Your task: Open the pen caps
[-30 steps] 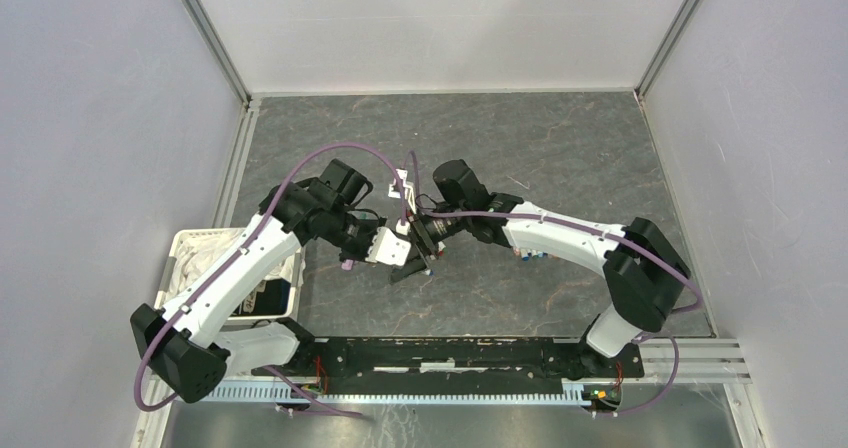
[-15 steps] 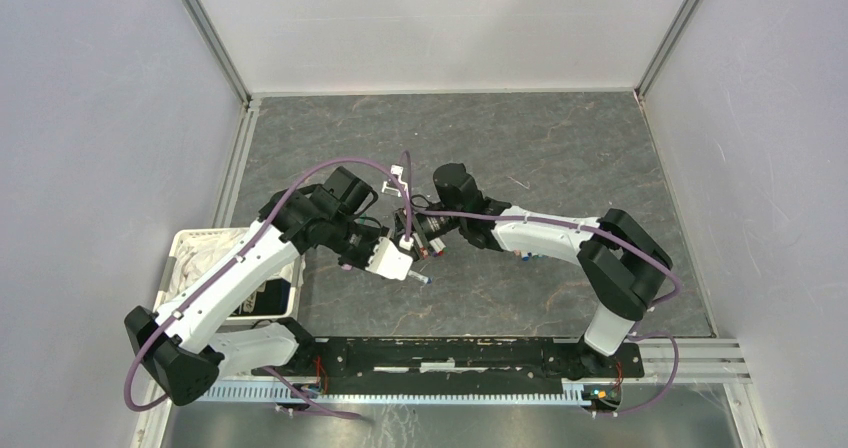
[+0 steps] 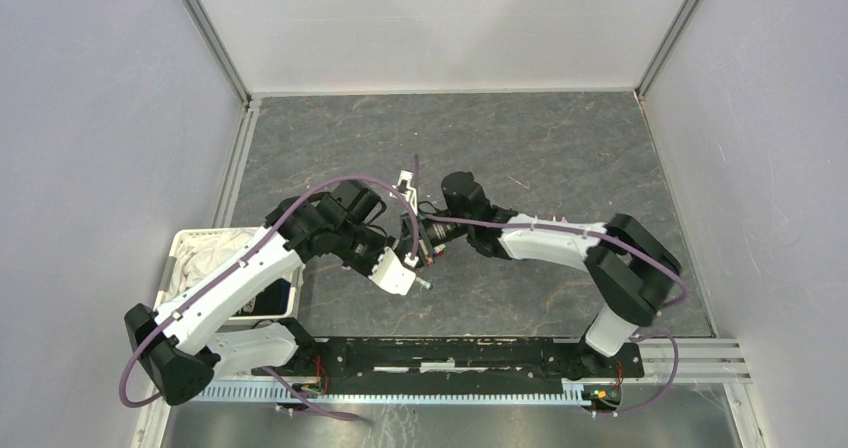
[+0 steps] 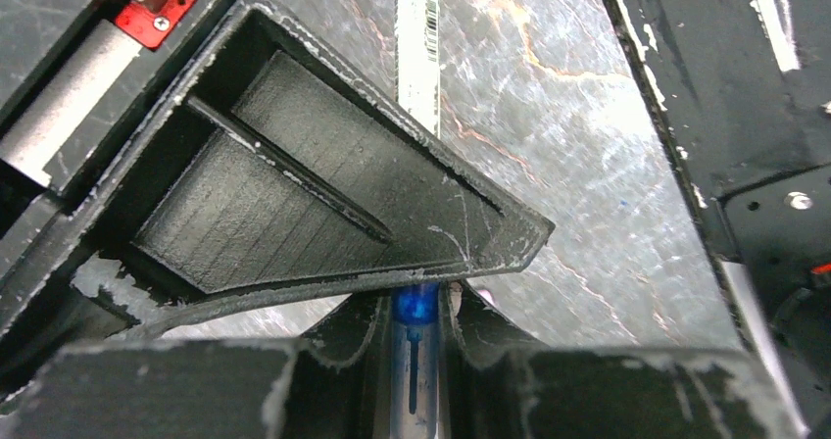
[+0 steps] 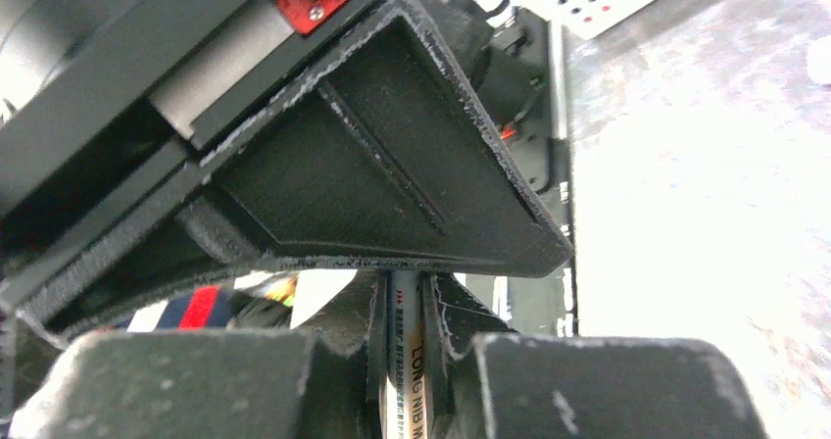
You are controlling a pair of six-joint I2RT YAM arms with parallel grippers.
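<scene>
Over mid-desk (image 3: 520, 148): left hand (image 4: 431, 292) pinches the blue pen cap (image 4: 414, 307); right hand (image 5: 407, 282) clamps the printed pen barrel (image 5: 401, 361). Probably one pen. Pull straight along its axis, grips firm, no bending.

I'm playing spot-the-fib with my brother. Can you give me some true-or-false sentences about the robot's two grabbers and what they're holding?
The left gripper is shut on a slim pale plastic pen with a blue band. True.
The right gripper is open and empty. False: it is shut on a white pen with black lettering.
The two grippers are far apart. False: they are close together above the grey marbled tabletop.
A white plastic basket sits on the robot's left side. True.
</scene>
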